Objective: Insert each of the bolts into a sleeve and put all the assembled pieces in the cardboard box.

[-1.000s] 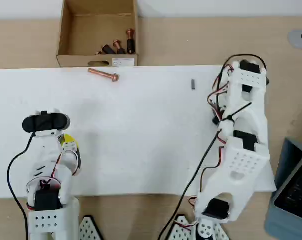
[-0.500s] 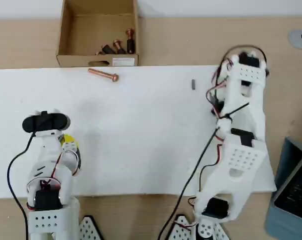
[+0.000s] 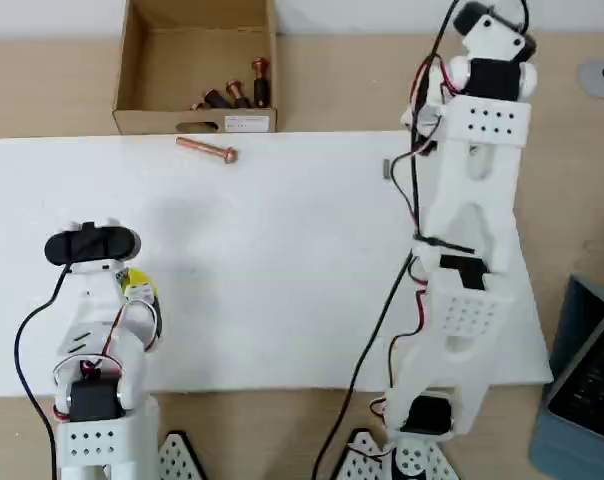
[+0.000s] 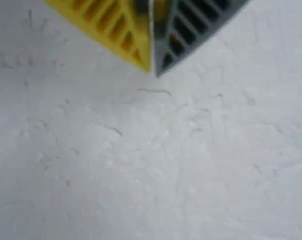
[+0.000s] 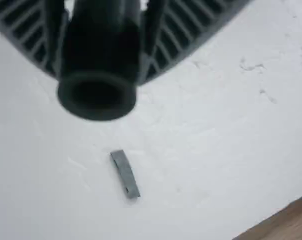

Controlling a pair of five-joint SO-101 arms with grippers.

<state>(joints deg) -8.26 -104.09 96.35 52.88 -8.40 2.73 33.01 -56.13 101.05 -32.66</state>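
While the L arm (image 3: 97, 330) sits folded at the near-left corner of the white mat (image 3: 282, 280), its L gripper (image 4: 152, 66) is pinched closed w/ nothing in it. The yellow finger (image 4: 111, 30) & grey finger (image 4: 191, 25) meet tip to tip just above bare mat.

The R arm (image 3: 472, 250) is stretched out long along the mat's right side, w/ its far end past the mat's far edge, over the wooden table (image 3: 342, 80). The R gripper (image 5: 98, 50) is clamped on a black sleeve (image 5: 97, 95). Grey ribbed fingers sit either side of it, the tube's open end faces the wrist cam, & it's held above the mat. Below it on the mat lies a small grey strip (image 5: 125, 173), apart from the sleeve. From overhead the strip peeks out just beside the R arm.

One copper bolt (image 3: 207, 150) lies loose on the mat near its far edge, just in front of the cardboard box (image 3: 142, 60), not touching it. The box sits on the table, far left. In its near-right corner are a few assembled pieces (image 3: 237, 95), copper heads in dark sleeves; can't tell the exact count.
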